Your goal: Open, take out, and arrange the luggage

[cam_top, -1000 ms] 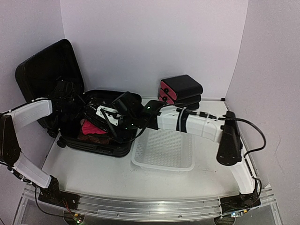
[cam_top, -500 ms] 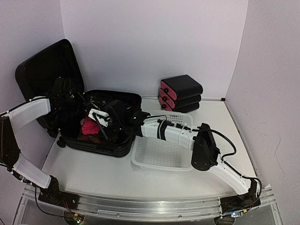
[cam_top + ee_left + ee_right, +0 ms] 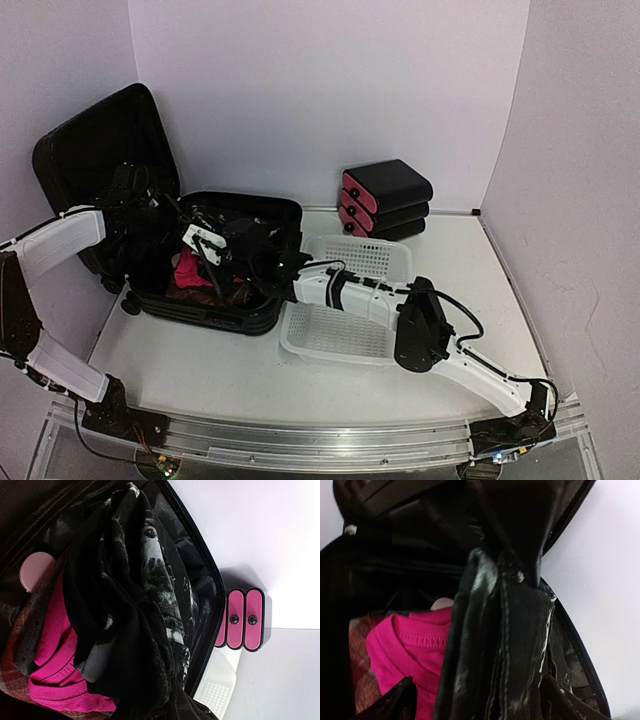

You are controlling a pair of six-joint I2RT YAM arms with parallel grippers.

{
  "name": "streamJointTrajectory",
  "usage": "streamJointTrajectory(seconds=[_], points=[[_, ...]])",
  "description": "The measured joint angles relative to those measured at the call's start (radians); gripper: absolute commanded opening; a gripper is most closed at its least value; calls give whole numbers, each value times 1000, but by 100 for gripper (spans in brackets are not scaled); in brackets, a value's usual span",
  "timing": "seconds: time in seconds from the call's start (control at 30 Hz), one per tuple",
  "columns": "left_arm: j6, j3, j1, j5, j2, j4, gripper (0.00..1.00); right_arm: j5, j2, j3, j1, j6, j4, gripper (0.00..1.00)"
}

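Luggage (image 3: 225, 308) lies open at 9 o'clock on the table (image 3: 200, 372), long axis 9-to-3, mouth up, lid (image 3: 95, 150) raised at 10 o'clock. White basket (image 3: 345, 358) sits just beside its 4 o'clock corner. Right gripper (image 3: 480, 700) is inside, fingers spread wide about a black-and-white garment (image 3: 512, 630). Left gripper (image 3: 135, 200) is at the lid; finger state cannot be told.

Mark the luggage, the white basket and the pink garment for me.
luggage (image 3: 100, 150), top external view, on its raised lid.
white basket (image 3: 335, 356), top external view, on its near rim.
pink garment (image 3: 52, 650), left wrist view, on its bunched middle.
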Motion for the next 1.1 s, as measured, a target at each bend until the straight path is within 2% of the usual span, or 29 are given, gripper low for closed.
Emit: streamJointTrajectory(seconds=[0.1,0.17,0.33,0.43,0.47,0.57,0.67,0.83,0.87,0.97,1.1], points=[[-2,0,0,8,-2,0,0,11,27,26,0,-6,36,69],[-2,0,0,11,-4,0,0,17,39,32,-3,-10,56,60],[-3,0,0,18,-12,0,0,16,53,43,-11,-19,87,32],[-3,0,1,18,-13,0,0,16,58,54,-13,-31,98,3],[-3,0,1,18,-13,0,1,19,61,61,-14,-26,98,0],[-2,0,3,17,-13,0,9,17,63,62,-16,-32,100,0],[4,0,3,18,-15,0,28,7,63,62,-19,-19,99,0],[78,0,1,71,-72,0,75,-55,39,46,-45,41,61,0],[102,0,0,79,-95,-1,81,-73,24,34,-55,59,47,0],[172,8,-4,102,-204,-11,85,-120,-24,18,-81,122,-3,0],[278,119,-5,92,-318,-71,87,-160,-95,13,-114,246,-46,0]])
